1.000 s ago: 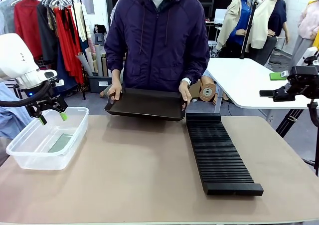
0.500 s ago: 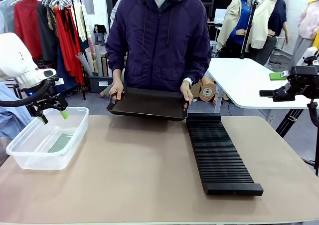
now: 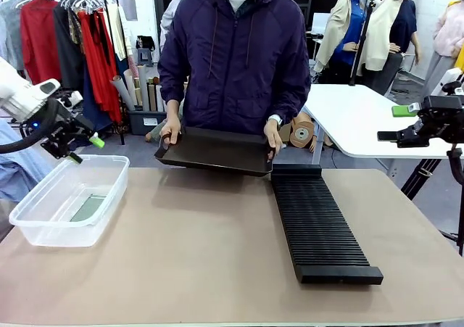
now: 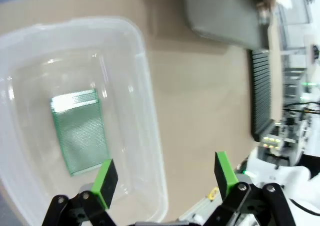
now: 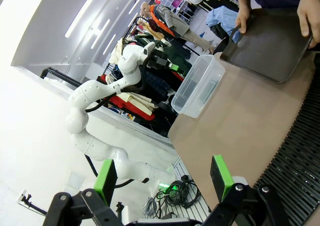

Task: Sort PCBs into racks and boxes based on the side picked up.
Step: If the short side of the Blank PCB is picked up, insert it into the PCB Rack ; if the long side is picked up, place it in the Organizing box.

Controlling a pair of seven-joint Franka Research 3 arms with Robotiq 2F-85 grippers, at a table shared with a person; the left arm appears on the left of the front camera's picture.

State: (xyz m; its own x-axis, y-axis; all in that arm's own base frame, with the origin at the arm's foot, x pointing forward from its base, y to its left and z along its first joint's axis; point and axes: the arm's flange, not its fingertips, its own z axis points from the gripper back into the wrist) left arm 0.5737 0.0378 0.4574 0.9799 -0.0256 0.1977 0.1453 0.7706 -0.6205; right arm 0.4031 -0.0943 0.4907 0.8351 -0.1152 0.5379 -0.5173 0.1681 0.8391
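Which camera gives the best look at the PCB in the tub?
The left wrist view: it looks straight down on the PCB, showing its whole face. The front and right wrist views show a small, oblique green patch through the tub.

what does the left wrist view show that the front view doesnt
Left wrist view alone: the left gripper's open green pads from behind, looking straight down into the clear tub, so the green board on its floor shows its grid of holes.

Front view alone: the person's hands holding the black tray tilted at the table's far edge, and the rack's whole length.

Both: tub, board lying flat inside it, tray, rack, tan table.
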